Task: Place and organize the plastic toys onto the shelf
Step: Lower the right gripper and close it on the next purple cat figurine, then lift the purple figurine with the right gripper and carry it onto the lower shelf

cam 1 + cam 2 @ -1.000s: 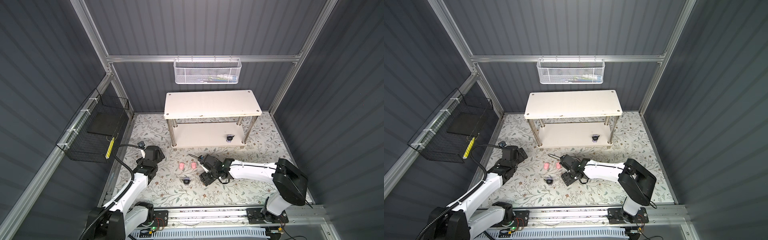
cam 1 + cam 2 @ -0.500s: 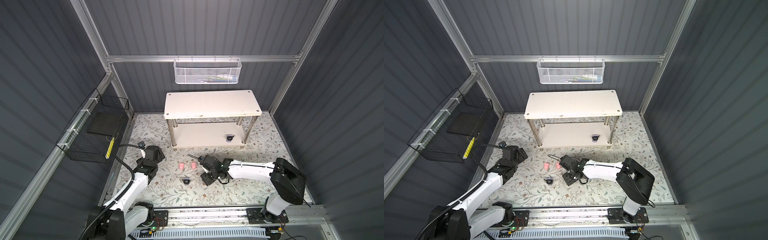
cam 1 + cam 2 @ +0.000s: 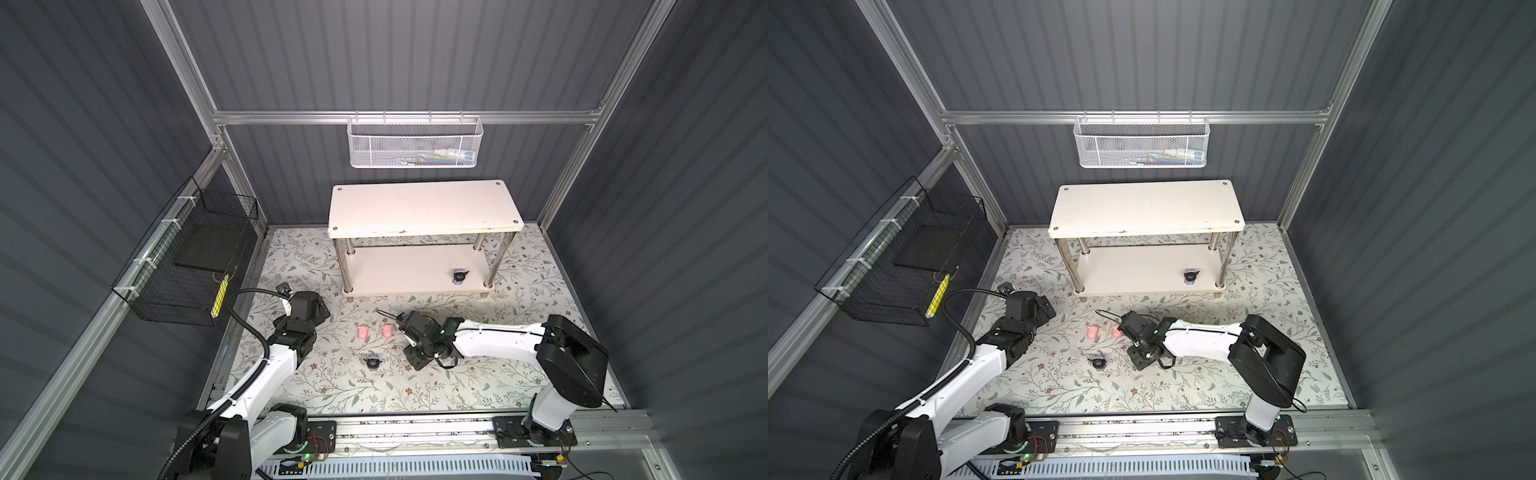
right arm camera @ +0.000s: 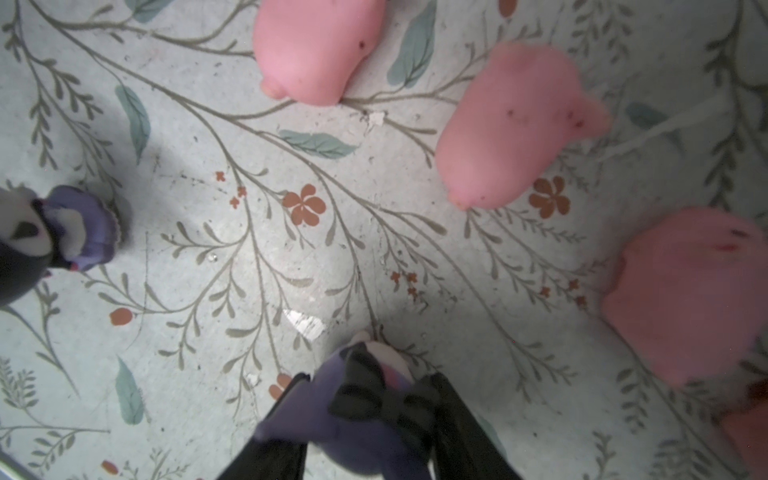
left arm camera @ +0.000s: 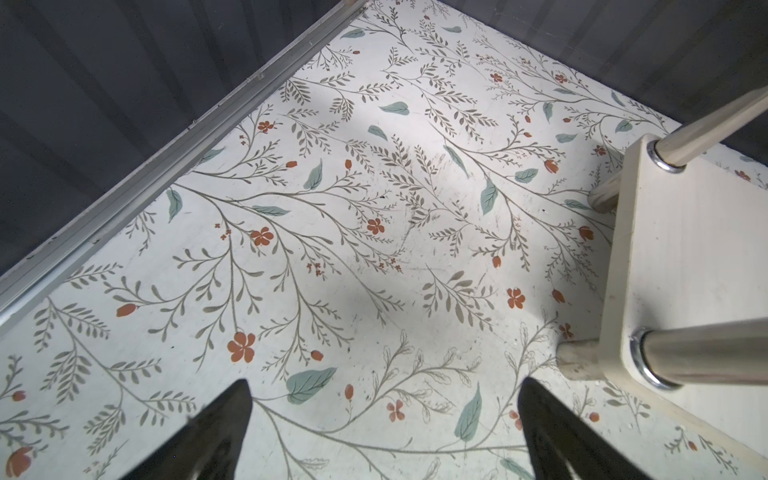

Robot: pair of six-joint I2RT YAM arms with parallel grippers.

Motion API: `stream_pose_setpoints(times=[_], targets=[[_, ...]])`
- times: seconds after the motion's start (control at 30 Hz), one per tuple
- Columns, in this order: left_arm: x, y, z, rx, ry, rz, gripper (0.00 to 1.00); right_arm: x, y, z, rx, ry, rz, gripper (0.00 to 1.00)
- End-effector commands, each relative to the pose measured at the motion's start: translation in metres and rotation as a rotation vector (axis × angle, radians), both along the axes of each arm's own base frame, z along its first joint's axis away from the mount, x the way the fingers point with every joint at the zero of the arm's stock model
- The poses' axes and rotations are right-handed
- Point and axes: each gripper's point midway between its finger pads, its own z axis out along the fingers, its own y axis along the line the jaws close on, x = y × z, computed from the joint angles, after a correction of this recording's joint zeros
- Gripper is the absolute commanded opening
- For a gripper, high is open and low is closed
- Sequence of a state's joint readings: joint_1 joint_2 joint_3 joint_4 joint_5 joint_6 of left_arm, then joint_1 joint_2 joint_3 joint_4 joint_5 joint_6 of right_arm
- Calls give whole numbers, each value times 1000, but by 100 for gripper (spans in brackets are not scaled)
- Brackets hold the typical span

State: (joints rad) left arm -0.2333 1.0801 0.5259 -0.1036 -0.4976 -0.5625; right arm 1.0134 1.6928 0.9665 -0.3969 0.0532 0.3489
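- One purple toy (image 4: 357,436) sits low on the flowered mat (image 4: 249,257) between the fingers (image 4: 465,432) of the right gripper (image 4: 370,376), which are closing on both its sides, not yet clamped on it.
- Its long axis runs along the fingers: the pale end points out past the fingertips, the lavender body lies back toward the wrist, and a black bow crosses the middle. The view is blurred there.
- Ahead of that gripper lie a far pink toy (image 4: 316,45) and a middle pink toy (image 4: 515,124), side by side and apart from each other.
- A near pink toy (image 4: 685,299) crowds the gripper on its shelf side; whether they touch cannot be told.
- On the gripper's other side, toward the base rail, a second purple toy (image 3: 372,361) stands clear of it.
- Beyond the gripper stands the shelf (image 3: 424,203), with a third purple toy (image 3: 460,276) on its lower tier near a front leg.
- Off to the far side of the pink toys, the left gripper (image 5: 386,436) hangs over the mat beside a shelf leg, fingers spread wide apart.
- A white basket (image 3: 411,145) and a black wire basket (image 3: 187,270) hang on the walls, well apart from both grippers.
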Motion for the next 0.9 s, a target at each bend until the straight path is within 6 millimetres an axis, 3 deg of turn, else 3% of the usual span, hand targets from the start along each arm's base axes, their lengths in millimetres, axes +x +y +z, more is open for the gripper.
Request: stream_pose_setpoints(times=[0.0, 0.2, 0.43, 0.6, 0.87], targets=[[0, 0, -4, -8, -1, 7, 100, 2, 1, 10, 1, -20, -4, 44], [-1, 0, -7, -11, 5, 9, 100, 0, 0, 14, 4, -12, -2, 34], [-1, 0, -7, -9, 3, 9, 100, 0, -1, 32, 12, -22, 1, 34], [-2, 1, -9, -8, 5, 11, 100, 5, -8, 59, -9, -67, -6, 35], [-2, 0, -9, -11, 4, 11, 100, 42, -15, 112, -20, -178, -72, 36]])
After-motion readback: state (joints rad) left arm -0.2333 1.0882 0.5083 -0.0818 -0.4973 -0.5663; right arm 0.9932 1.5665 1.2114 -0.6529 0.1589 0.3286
